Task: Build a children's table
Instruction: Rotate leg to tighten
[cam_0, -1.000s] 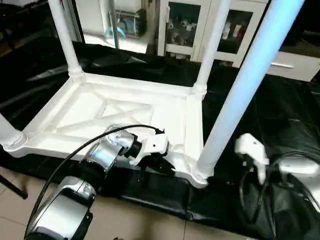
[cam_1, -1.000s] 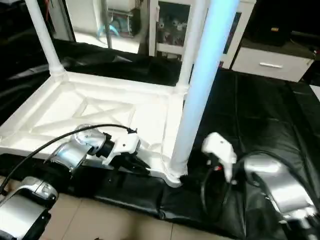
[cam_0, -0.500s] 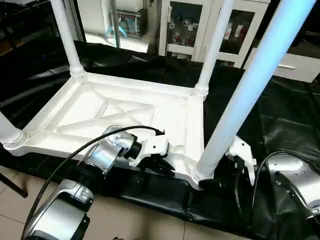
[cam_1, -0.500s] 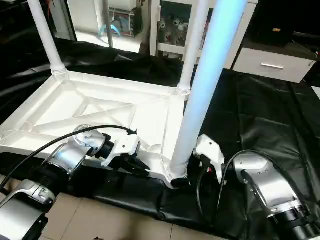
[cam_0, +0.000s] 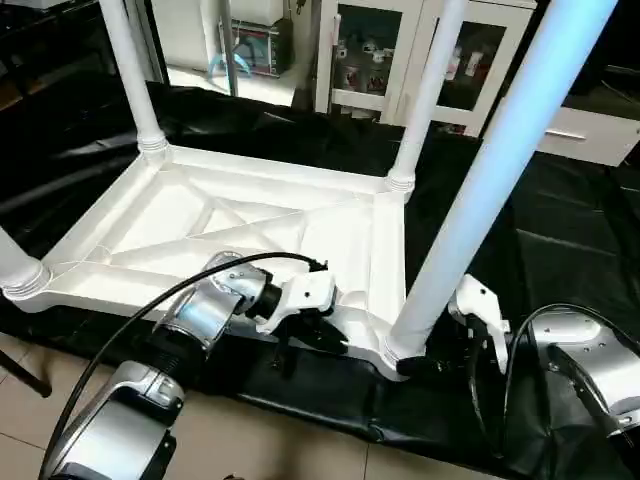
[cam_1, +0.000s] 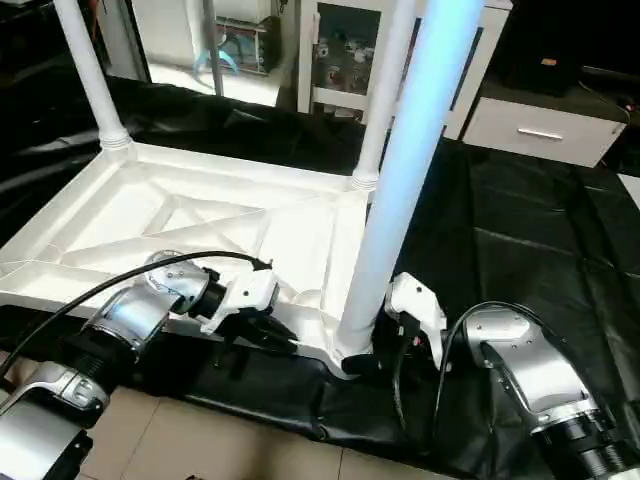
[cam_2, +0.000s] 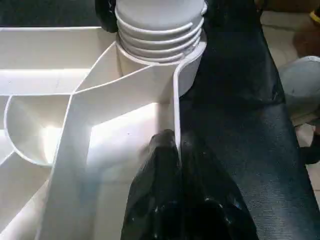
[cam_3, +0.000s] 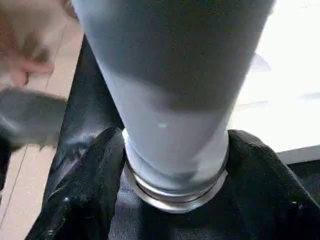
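Standing in all four sockets of the inverted tabletop (cam_0: 250, 225), legs look fitted; left hand (cam_2: 176, 150) pinches its rim, right hand (cam_3: 175, 145) straddles the nearest leg (cam_0: 480, 190), grip unclear.

The white tabletop (cam_0: 240, 225) lies upside down in the middle of the frame, and four legs stand up from its corners like posts. The nearest leg (cam_0: 480, 190) blocks the lower right. Between the legs there is open room. A black mat (cam_0: 570, 230) at the right lies bare.
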